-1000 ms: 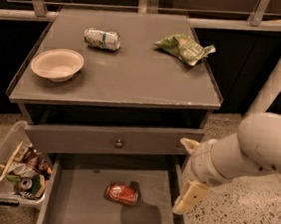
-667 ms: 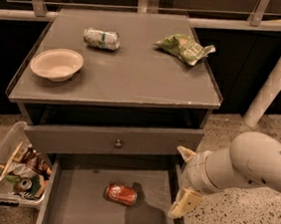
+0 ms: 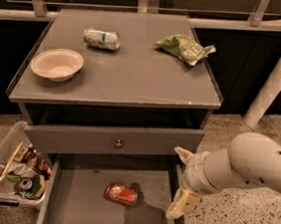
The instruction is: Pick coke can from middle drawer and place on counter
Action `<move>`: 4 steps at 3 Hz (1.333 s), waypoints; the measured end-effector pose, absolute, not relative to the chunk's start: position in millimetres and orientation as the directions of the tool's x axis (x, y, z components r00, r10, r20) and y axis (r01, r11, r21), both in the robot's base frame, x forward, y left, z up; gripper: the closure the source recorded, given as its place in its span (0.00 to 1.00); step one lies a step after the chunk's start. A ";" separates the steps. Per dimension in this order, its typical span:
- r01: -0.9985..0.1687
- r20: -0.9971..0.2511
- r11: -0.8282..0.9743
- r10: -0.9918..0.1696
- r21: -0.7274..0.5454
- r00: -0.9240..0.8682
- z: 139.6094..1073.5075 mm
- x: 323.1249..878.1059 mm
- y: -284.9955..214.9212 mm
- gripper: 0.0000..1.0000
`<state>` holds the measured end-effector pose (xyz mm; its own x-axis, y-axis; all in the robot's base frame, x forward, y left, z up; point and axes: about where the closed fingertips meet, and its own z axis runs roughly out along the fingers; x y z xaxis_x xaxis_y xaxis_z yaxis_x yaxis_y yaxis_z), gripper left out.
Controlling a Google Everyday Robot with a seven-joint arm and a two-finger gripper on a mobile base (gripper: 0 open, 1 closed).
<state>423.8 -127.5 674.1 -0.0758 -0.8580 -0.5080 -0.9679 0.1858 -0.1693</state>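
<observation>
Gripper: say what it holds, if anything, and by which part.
Nothing. The gripper hangs open by the right wall of the middle drawer, apart from the coke can, which lies on its side on the drawer floor.

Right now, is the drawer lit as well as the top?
Camera view: no; the counter is evenly lit, the drawer dimmer, with a shadow right of the coke can; the gripper, jaws open, hangs over the drawer's right wall.
</observation>
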 end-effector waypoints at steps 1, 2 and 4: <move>-0.971 -0.564 0.175 -0.824 -0.163 -0.054 647.0 430.7 -109.1 0.00; -0.962 -0.629 0.193 -0.777 -0.192 -0.030 607.2 445.5 -93.4 0.00; -0.948 -0.705 0.256 -0.708 -0.192 -0.048 523.1 461.3 -76.4 0.00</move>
<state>461.3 -76.4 523.1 -0.0482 -0.7077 -0.7049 -0.9475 0.2557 -0.1919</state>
